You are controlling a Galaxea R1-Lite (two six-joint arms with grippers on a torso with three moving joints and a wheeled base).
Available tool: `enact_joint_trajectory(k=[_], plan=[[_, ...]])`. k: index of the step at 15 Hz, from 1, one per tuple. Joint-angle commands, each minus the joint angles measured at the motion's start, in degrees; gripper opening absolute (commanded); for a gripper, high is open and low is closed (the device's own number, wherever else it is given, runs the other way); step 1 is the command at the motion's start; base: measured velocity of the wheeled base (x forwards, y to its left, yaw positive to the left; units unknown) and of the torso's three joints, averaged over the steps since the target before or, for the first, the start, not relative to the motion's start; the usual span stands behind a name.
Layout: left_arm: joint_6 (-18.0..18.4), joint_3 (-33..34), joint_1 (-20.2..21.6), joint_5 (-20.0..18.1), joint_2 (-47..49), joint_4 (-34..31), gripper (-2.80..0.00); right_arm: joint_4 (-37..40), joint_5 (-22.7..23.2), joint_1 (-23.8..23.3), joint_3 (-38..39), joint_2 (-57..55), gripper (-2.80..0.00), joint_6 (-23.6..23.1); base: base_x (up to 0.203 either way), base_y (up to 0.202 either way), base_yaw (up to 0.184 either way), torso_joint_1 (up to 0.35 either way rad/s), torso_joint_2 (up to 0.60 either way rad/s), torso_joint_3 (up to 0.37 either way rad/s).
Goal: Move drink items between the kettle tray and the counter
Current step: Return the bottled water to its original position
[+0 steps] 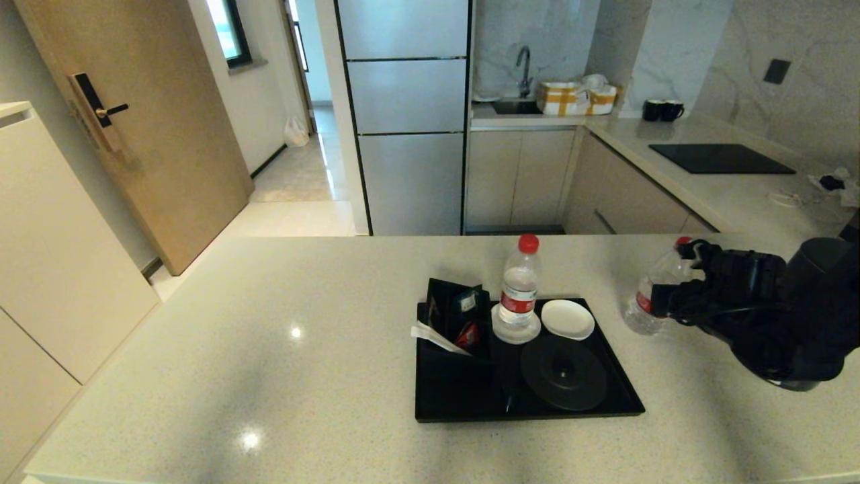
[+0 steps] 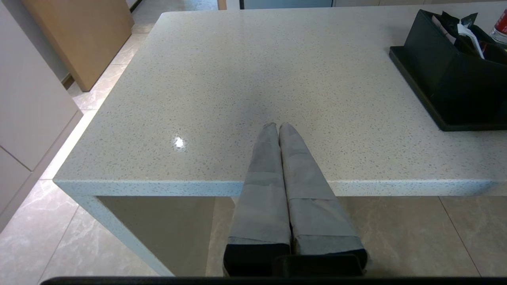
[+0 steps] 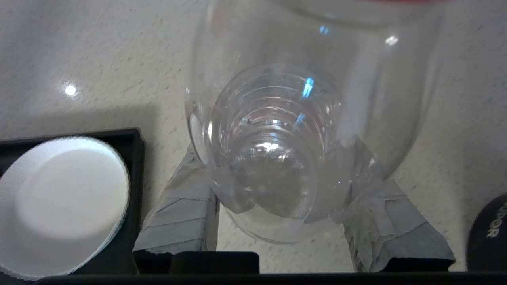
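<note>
The water bottle (image 1: 650, 296) at the right of the head view stands on the counter (image 1: 269, 349), just right of the kettle tray (image 1: 470, 403), tilted so its red cap leans toward the upper right; its long axis runs lower left to upper right. The right gripper (image 1: 662, 296) has its fingers (image 3: 182, 209) on either side of the clear body, low in the right wrist view, apparently touching the plastic; whether the hold is firm yet I cannot tell. To do this step well, I judge the jaws should squeeze evenly on the ribbed waist, not the soft wall, and bring the bottle upright before lifting, so it clears the tray rim and lands on the free white coaster (image 1: 568, 318). A second bottle (image 1: 519, 289) stands upright on the other coaster at tray centre. The left gripper (image 2: 279, 127), fingers pressed together, hangs parked over the counter's near edge
</note>
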State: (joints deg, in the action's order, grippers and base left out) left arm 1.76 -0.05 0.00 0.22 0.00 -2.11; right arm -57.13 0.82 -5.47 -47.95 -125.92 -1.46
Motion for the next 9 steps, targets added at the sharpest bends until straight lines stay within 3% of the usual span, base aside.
enact_joint_trajectory(k=[1, 5, 9], plan=[[0.0, 0.0, 0.09, 0.04, 0.0, 0.0, -2.8, 0.41, 0.24, 0.25, 0.63, 2.61, -2.8, 0.32, 0.0, 0.0, 0.0, 0.0, 0.0, 0.0], [0.0, -0.04, 0.0, 0.04, 0.0, 0.0, -2.8, 7.1, 2.07, 3.98, 3.51, 14.81, -2.8, 0.91, 0.0, 0.0, 0.0, 0.0, 0.0, 0.0], [0.0, -0.03, 0.08, 0.04, 0.0, 0.0, -2.8, 13.36, 1.2, 12.43, 4.54, 20.85, -2.8, 0.08, 0.0, 0.0, 0.0, 0.0, 0.0, 0.0]])
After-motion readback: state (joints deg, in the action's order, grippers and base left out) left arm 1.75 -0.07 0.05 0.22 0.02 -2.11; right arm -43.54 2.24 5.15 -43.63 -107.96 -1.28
